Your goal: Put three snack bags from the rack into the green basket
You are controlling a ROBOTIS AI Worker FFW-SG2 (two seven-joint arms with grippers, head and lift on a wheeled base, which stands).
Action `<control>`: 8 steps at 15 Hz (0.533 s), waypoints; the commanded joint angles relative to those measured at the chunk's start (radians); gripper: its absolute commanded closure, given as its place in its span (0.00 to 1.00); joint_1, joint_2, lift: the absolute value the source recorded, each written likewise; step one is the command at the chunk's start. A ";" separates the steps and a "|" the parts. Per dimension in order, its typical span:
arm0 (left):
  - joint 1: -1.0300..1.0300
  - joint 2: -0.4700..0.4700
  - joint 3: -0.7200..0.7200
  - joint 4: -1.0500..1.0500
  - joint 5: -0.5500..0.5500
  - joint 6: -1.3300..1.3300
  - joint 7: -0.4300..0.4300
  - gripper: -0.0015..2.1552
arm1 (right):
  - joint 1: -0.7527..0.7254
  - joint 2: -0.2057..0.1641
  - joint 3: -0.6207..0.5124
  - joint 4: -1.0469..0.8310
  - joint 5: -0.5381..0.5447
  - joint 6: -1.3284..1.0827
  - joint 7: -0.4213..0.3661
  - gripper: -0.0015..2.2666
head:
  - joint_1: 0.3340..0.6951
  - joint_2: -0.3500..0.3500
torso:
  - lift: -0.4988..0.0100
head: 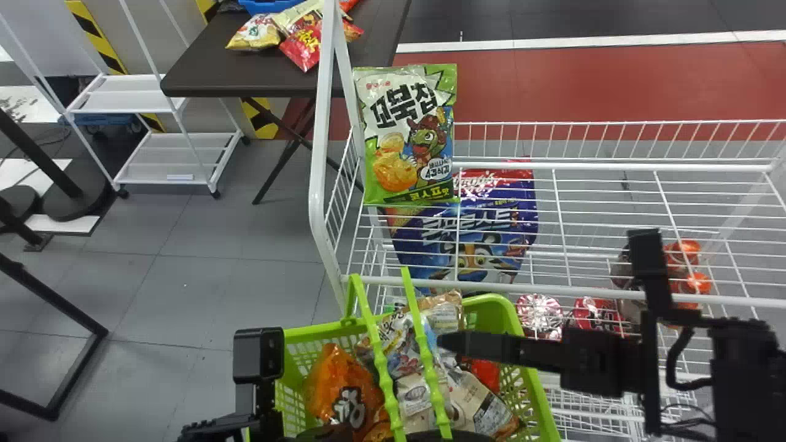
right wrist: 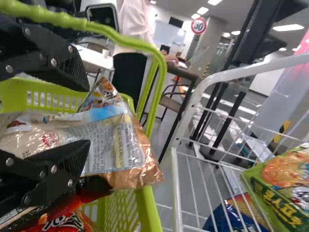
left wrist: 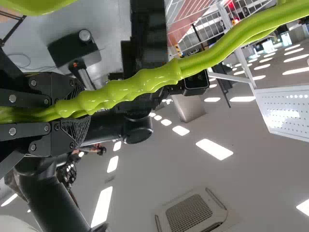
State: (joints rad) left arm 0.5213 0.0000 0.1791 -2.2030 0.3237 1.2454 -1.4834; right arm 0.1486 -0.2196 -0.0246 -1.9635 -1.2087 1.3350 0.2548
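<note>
Grey floor [head: 202, 294] beside the white rack [head: 317, 159]. Your left gripper [left wrist: 77, 110] clamps the green basket [head: 539, 393] by its handles [left wrist: 159, 79]. Your right gripper [right wrist: 86, 116] is released, fingers apart, at a pale bag [right wrist: 111, 145] inside. Orange bag [head: 344, 393] in too; three likely loaded, task probably not complete. Green bag [head: 408, 135], blue bag [head: 485, 227] on the rack.

Bright light from white ceiling lamps [left wrist: 214, 149], small glints on the basket handle [left wrist: 145, 83] and a crinkled snack bag [right wrist: 116, 145]

White wire rack [head: 577, 166]: green snack bag [head: 408, 135], blue bag [head: 430, 245]; red packs [head: 595, 314] lower.
</note>
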 commanded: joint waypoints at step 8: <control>0.003 -0.003 0.005 0.000 0.003 -0.001 -0.006 1.00 | 0.048 -0.086 -0.067 0.035 0.580 -0.698 0.127 0.01 | 1.00 0.26 | 0.98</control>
State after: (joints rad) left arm 0.5243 0.0000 0.1841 -2.2028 0.3267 1.2449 -1.4896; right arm 0.1632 -0.2919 -0.1356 -1.9340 -0.7673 0.8630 0.3858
